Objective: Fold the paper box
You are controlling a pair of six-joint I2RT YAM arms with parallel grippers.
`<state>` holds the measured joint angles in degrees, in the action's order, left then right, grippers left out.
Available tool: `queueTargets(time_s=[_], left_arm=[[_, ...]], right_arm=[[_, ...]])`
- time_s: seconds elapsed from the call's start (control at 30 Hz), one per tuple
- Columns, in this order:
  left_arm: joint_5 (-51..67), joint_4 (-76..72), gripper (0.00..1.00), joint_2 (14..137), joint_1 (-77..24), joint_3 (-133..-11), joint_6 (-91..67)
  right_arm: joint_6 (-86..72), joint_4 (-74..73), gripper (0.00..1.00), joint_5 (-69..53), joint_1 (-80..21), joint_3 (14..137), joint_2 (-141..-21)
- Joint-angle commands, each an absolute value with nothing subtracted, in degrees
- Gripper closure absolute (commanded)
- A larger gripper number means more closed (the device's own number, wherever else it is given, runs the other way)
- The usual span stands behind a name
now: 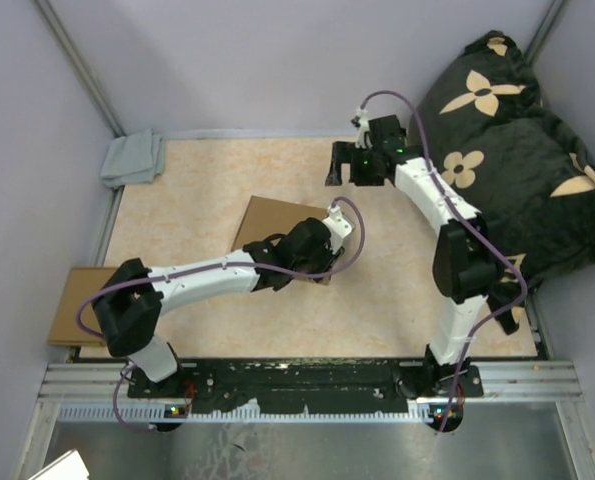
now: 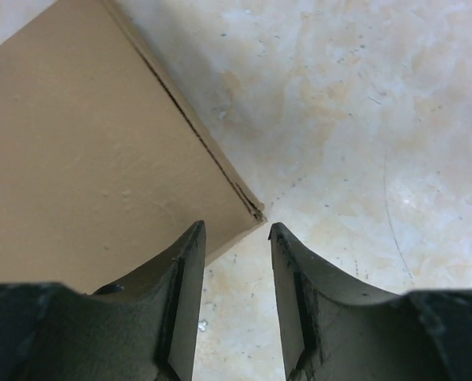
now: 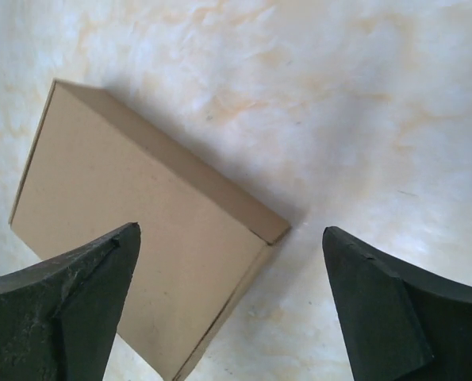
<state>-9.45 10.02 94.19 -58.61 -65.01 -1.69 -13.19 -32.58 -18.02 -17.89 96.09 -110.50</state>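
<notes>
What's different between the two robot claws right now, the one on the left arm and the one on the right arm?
The left gripper sits low at a corner of the paper box; the right gripper hangs higher, away from the box. The left gripper's fingers stand a narrow gap apart; the right gripper's are spread wide. Shared: both are dark two-finger claws, open and holding nothing.

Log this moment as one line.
paper box: closed, flat on table | left gripper: open at box corner, empty | right gripper: open, empty, clear of box
</notes>
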Motion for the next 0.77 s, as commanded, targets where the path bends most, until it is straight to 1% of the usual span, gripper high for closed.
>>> queueTargets(time_s=[0.0, 0.07, 0.13, 0.27, 0.37, 0.5, 0.73], left_arm=[[-18.6, 9.4, 0.53, 92.9, -57.8, -66.4, -4.9], [-21.2, 9.8, 0.49, 92.5, -56.2, -66.1, -6.6], [-21.5, 9.9, 0.47, 91.9, -51.9, -65.6, -9.0], [-14.8, 10.8, 0.44, 90.2, -39.5, -66.3, -14.7], [-13.2, 9.8, 0.44, 88.5, -32.7, -66.3, -15.6], [-14.6, 6.9, 0.39, 86.3, -30.5, -64.2, -13.6], [-12.8, 7.6, 0.39, 84.1, -30.1, -60.8, -14.7]], right_arm=[[-17.1, -24.4, 0.01, -12.3, -14.1, 91.4, -101.0], [-16.9, -22.2, 0.01, -10.3, -13.1, 87.8, -97.7], [-15.9, -19.7, 0.01, -8.5, -12.8, 84.0, -94.2], [-15.0, -13.9, 0.01, -7.2, -12.7, 76.0, -86.6], [-17.3, -8.8, 0.01, -5.9, -12.7, 70.6, -82.3], [-18.8, -5.5, 0.01, -5.4, -12.7, 65.8, -78.8], [-19.1, -10.7, 0.01, -2.4, -13.0, 67.0, -79.9]])
